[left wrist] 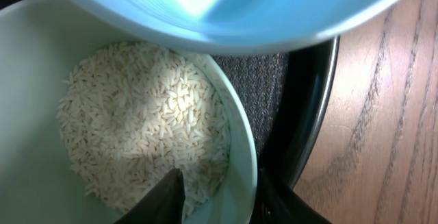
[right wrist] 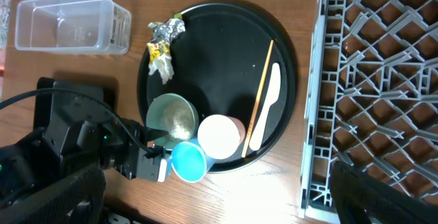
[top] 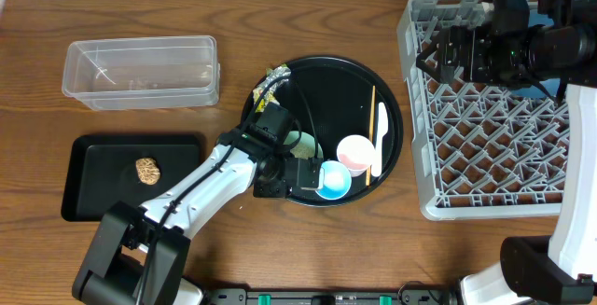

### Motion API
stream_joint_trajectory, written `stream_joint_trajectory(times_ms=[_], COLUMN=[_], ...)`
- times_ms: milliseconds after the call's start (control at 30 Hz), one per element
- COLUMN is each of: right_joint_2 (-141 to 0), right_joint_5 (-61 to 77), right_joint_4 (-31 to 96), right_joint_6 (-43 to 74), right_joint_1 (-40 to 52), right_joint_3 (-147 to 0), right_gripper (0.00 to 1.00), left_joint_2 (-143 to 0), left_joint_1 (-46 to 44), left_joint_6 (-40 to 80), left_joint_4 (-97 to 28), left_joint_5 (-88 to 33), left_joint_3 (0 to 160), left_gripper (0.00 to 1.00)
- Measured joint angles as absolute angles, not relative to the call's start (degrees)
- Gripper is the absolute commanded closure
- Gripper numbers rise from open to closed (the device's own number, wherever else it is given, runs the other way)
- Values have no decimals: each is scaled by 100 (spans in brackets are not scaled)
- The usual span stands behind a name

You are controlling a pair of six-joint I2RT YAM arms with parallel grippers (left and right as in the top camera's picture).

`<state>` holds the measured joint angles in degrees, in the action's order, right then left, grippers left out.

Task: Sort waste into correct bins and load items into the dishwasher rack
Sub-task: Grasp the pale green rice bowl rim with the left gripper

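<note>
My left gripper (left wrist: 221, 177) straddles the near rim of the pale green bowl (left wrist: 241, 135). One finger (left wrist: 168, 196) rests inside on the white rice (left wrist: 137, 121), and the other (left wrist: 280, 203) stands outside the wall. A gap still shows between the inner finger and the wall. The light blue cup (top: 333, 180) stands upright next to the bowl (top: 300, 142), beside the pink cup (top: 354, 152). The white knife (top: 381, 126) and chopsticks (top: 372, 132) lie on the round black tray (top: 326, 72). Foil and yellow wrapper (top: 270, 81) sit at its left edge. My right gripper (top: 446, 55) hangs open over the rack (top: 504, 128).
The clear tub (top: 140, 70) stands at the back left. In front of it, the shallow black tray (top: 103, 188) holds a brown lump (top: 147, 170). My left arm reaches from the front edge to the round tray. Bare wood lies between the round tray and the rack.
</note>
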<state>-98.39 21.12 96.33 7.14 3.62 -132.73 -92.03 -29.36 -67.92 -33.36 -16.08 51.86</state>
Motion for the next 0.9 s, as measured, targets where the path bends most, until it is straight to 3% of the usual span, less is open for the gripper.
stream_joint_trajectory(times_ms=[300,433,900], right_joint_2=[-9839,-9839,-9839], right_joint_5=[2115,2112,2112], right_joint_4=[9633,9633,9633], right_joint_6=[714,714,714], right_joint_1=[362,362,362], right_joint_3=[-13273,-13273,-13273], right_gripper=[1,1,1], left_joint_2=[-9203,-9203,-9198], left_joint_1=[-2936,-2936,-2947], left_joint_6=[-6792,-6792,-6805], left_joint_4=[-3339,-3336,-3293], left_joint_5=[-1614,-1619,-1612], left_joint_3=[5186,5186,5186], left_gripper=[81,94,94])
